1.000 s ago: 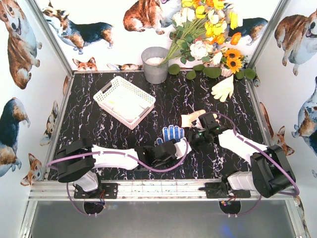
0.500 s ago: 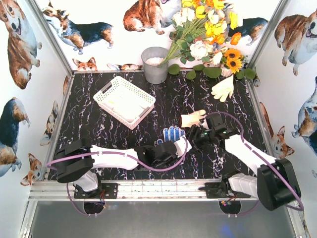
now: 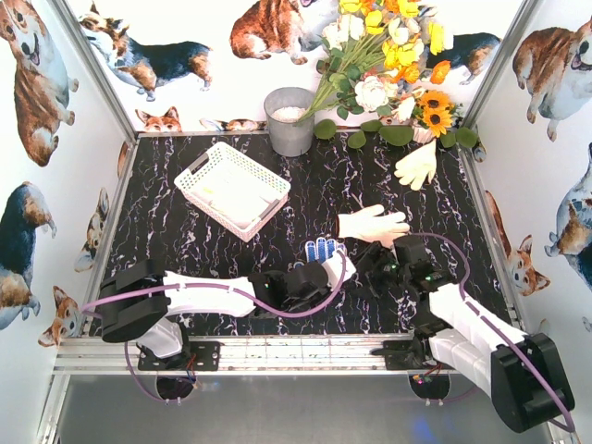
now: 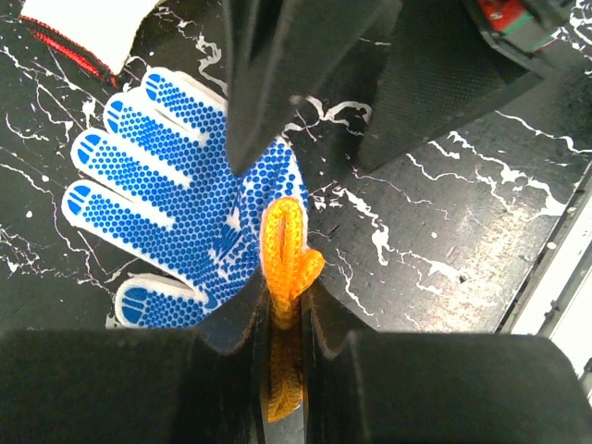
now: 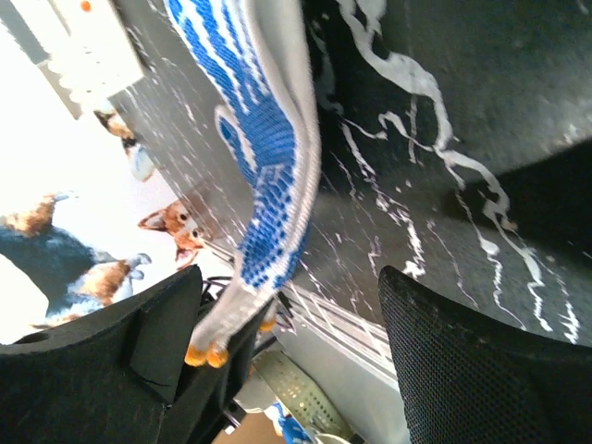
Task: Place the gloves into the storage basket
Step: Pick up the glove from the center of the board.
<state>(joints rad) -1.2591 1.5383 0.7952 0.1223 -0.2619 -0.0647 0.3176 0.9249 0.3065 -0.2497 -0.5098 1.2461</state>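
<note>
**While the left pincer is clamping a glove cuff, the right pincer is standing open**

Although part of its cuff is hiding between the fingers, the blue-and-white glove (image 4: 185, 176) is showing its dotted palm in the left wrist view, lying on the black marbled worktop (image 4: 444, 231). The left pincer (image 4: 282, 310) is pressing together on the orange cuff (image 4: 282, 250), which is bunching into a loop just past the fingertips. The right pincer (image 5: 291, 277) is standing apart, its two fingers flanking a raised edge of the same glove. Whether either finger is touching the knit cannot be told.

From above, both pincers are sitting close together near the front middle of the worktop. The left pincer is covering the glove's wrist end there, so only the glove's fingers are showing. The storage basket (image 3: 268, 215) is sitting well apart at the back left, holding something pale that is too small to make out. A cream glove (image 3: 372, 225) is lying just behind the right pincer, and a second cream glove (image 3: 418, 165) is resting at the back right, near the flowers (image 3: 388, 55). A pale cuff (image 4: 92, 28) with a red edge is being cut off by the top-left corner of the left wrist view; which glove it belongs to cannot be told.
</note>
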